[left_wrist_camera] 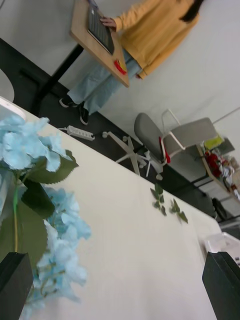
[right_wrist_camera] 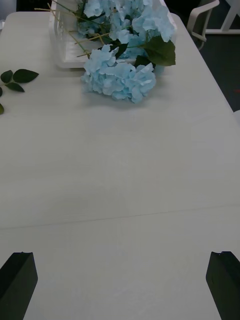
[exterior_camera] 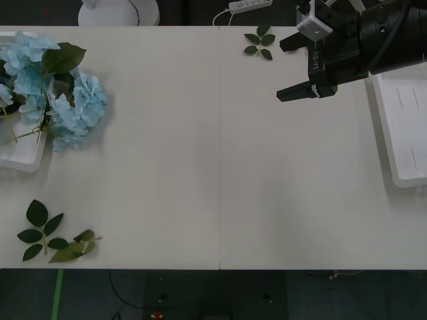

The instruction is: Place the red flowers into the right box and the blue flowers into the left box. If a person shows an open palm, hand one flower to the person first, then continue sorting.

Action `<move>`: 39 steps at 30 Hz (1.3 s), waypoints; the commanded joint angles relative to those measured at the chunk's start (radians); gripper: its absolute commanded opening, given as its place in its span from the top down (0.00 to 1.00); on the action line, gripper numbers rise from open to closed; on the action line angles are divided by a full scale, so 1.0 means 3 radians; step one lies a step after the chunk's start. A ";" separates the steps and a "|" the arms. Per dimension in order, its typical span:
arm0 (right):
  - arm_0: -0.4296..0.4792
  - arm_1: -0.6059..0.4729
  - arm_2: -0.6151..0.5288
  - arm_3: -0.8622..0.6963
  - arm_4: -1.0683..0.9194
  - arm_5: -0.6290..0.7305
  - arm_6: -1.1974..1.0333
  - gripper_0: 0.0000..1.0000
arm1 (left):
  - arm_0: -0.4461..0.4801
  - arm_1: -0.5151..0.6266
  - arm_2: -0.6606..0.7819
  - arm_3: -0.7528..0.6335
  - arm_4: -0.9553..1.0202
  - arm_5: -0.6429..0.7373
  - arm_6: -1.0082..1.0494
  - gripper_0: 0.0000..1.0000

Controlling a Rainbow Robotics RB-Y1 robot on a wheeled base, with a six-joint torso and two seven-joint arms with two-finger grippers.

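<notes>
the right gripper (exterior_camera: pixel 298 69), black fingers spread wide and holding nothing, hangs over the desk (exterior_camera: pixel 213 167) near its far right corner, just inward of the right box (exterior_camera: pixel 407 127). the right box, a shallow white tray on the desk's right edge, looks empty in the part that can be seen. the left gripper (left_wrist_camera: pixel 120 280), its dark fingers likewise parted with nothing between them, sits close beside the blue flowers (exterior_camera: pixel 63 100) at the desk's far left.

the blue flowers, pale sky-blue clusters with broad green leaves, are heaped in and over the left box (exterior_camera: pixel 23 157) at the far left edge, with one bloom spilling past the rim onto the desk. no red flower is visible on the desk, so the sorting appears close to finished. a sound next move would be to check that spilled bloom and, if needed, nudge it over the rim by the stalk, not the petals, which look soft and easy to crush.

loose things remain: a dark green leaf sprig (exterior_camera: pixel 259 43) near the far edge beside the right gripper, and two more leaf sprigs (exterior_camera: pixel 53 239) at the near left corner. none carries a bloom, so all are best left alone. a person in a yellow top (left_wrist_camera: pixel 150 30) stands at a raised board beyond the desk, no open palm offered. a grey chair (left_wrist_camera: pixel 155 140) and a power strip (left_wrist_camera: pixel 80 133) lie on the floor behind.
</notes>
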 commanded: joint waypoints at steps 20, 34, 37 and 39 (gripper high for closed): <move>-0.0057 -0.0144 0.0012 -0.0094 0.0015 -0.0033 -0.0004 0.00 | -0.0612 -0.0789 -0.0832 -0.2190 -0.2944 0.0327 0.0844 0.00; -0.0057 -0.0144 0.0012 -0.0094 0.0015 -0.0033 -0.0004 0.00 | -0.0944 -0.1004 -0.0934 -0.1816 -0.2320 0.0991 -0.0097 0.00; -0.0057 -0.0144 0.0012 -0.0094 0.0015 -0.0033 -0.0004 0.00 | -0.0944 -0.0615 -0.1093 -0.1566 -0.1579 0.0945 -0.0578 0.00; -0.0057 -0.0144 0.0012 -0.0094 0.0015 -0.0033 -0.0004 0.00 | -0.0944 -0.0349 -0.1221 -0.1453 -0.1139 0.0910 -0.0823 0.00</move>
